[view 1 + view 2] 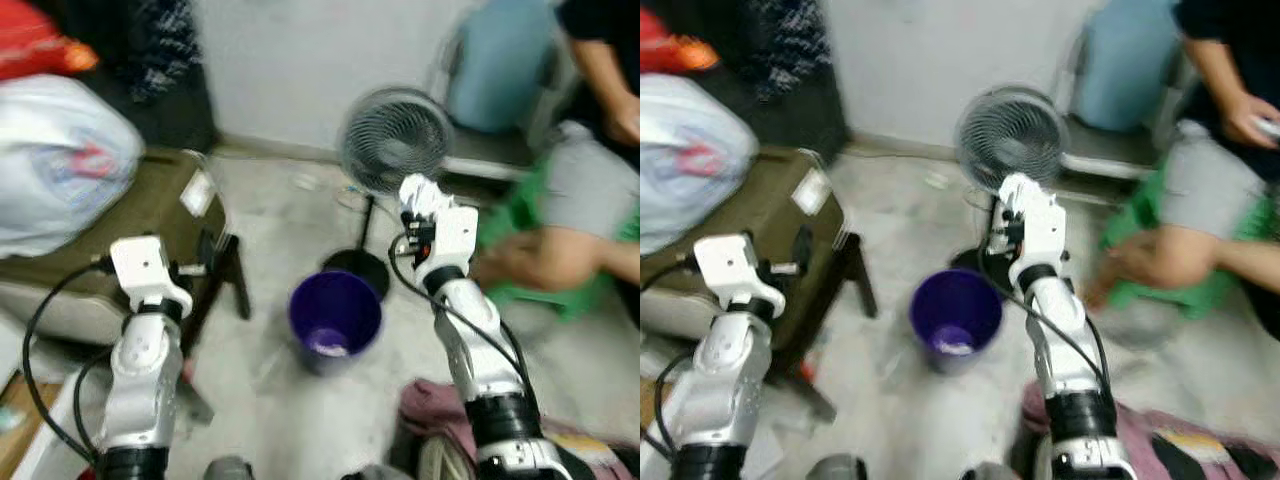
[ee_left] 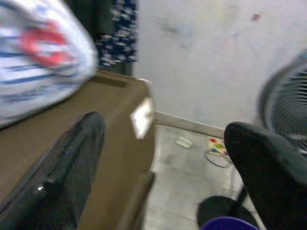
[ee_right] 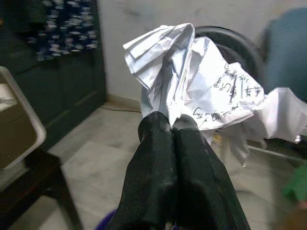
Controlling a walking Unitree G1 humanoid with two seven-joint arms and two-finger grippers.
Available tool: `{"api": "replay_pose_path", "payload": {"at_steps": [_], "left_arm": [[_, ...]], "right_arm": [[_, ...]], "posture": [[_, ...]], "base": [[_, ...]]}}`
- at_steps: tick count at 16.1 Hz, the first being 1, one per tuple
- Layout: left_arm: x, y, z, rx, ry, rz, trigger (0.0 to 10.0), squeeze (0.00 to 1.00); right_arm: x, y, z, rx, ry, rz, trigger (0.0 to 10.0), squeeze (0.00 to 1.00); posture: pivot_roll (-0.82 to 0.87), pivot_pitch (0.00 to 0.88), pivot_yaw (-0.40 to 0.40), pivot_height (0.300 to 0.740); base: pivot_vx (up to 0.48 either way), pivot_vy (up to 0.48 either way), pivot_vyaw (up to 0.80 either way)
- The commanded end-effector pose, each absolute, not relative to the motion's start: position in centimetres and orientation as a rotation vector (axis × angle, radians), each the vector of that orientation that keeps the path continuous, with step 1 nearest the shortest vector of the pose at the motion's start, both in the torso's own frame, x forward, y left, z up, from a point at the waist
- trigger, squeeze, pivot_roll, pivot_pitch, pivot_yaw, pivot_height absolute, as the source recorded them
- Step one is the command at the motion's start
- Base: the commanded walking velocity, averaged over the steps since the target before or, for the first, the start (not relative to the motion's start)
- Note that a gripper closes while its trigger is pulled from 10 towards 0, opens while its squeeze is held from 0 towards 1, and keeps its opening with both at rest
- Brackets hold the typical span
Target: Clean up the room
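My right gripper [image 3: 171, 125] is shut on a crumpled sheet of white paper [image 3: 192, 86] with handwriting on it. In the eye views that paper [image 1: 422, 194] is held up in front of the fan, above and to the right of a purple bin [image 1: 335, 318] on the floor. The bin holds some light scraps at its bottom. My left gripper [image 2: 165, 143] is open and empty, raised beside the brown suitcase [image 1: 130, 215]. The purple rim [image 2: 230, 224] shows between its fingers.
A standing fan [image 1: 395, 140] is just behind the bin. A white plastic bag [image 1: 55, 160] lies on the suitcase at left. A seated person [image 1: 590, 150] is at the right, near a green stool [image 1: 520, 215]. Pink cloth [image 1: 440, 410] lies by my right side.
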State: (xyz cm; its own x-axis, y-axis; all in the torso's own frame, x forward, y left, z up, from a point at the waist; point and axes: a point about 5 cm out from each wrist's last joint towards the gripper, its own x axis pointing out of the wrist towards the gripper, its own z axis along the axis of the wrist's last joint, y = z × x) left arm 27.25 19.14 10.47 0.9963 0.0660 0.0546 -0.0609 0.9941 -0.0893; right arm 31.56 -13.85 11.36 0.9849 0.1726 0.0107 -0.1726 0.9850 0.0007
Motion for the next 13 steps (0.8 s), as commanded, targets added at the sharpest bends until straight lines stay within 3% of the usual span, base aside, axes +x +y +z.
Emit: {"api": "replay_pose_path", "payload": {"at_steps": [1,13], "left_arm": [[27.26,19.12,10.5,-0.08,-0.061,0.053,10.0,0.0],[27.36,18.7,10.49,-0.078,-0.067,0.029,10.0,0.0]], "right_arm": [[31.68,-13.66,11.97,-0.004,-0.031,0.18,10.0,0.0],[31.79,-13.37,11.84,-0.003,-0.026,0.193,10.0,0.0]], "posture": [[-0.06,0.0,-0.026,0.74],[-0.05,0.0,-0.029,0.74]], "base": [[0.262,0.0,0.71],[0.337,0.0,0.0]]}}
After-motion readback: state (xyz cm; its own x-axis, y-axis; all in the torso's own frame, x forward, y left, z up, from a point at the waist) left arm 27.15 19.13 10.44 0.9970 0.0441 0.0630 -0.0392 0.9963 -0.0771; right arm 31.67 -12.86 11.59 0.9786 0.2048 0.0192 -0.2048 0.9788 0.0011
